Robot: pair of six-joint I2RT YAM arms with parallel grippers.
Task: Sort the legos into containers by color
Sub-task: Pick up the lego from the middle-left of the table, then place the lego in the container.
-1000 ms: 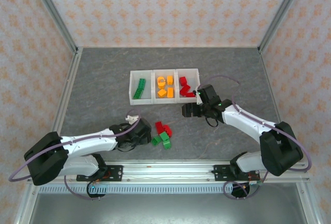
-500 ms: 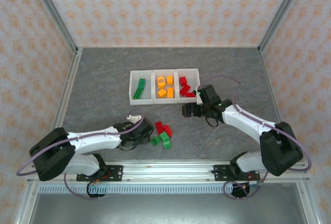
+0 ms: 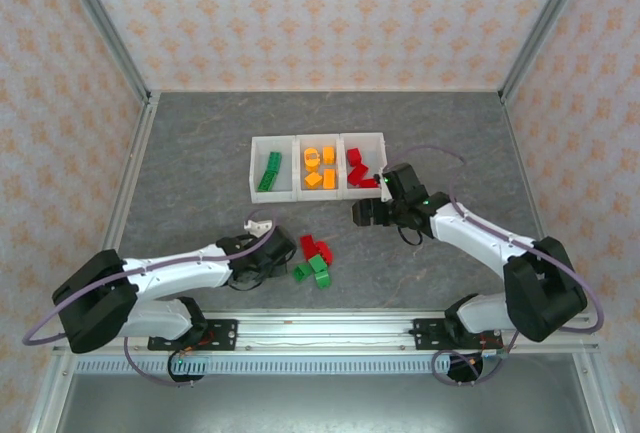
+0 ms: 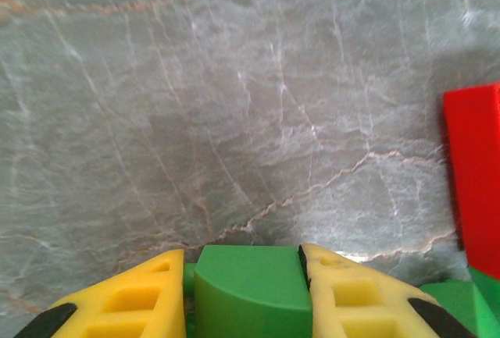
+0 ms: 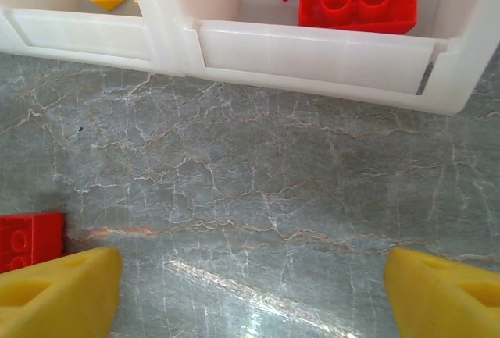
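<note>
Closing over the last second, the left end effector (image 4: 242,264) now clamps a green brick (image 4: 250,299) on the tabletop (image 4: 234,119), a red brick (image 4: 473,174) close by. The right end effector (image 5: 254,291) hangs open near the bins (image 3: 297,165). A straight lift should spare the neighbours.

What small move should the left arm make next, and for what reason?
Probably lift straight up a little. The left end effector is shut on a green brick low over the table, with a red brick close beside; the leftmost bin, holding green bricks, is the likely goal.
</note>
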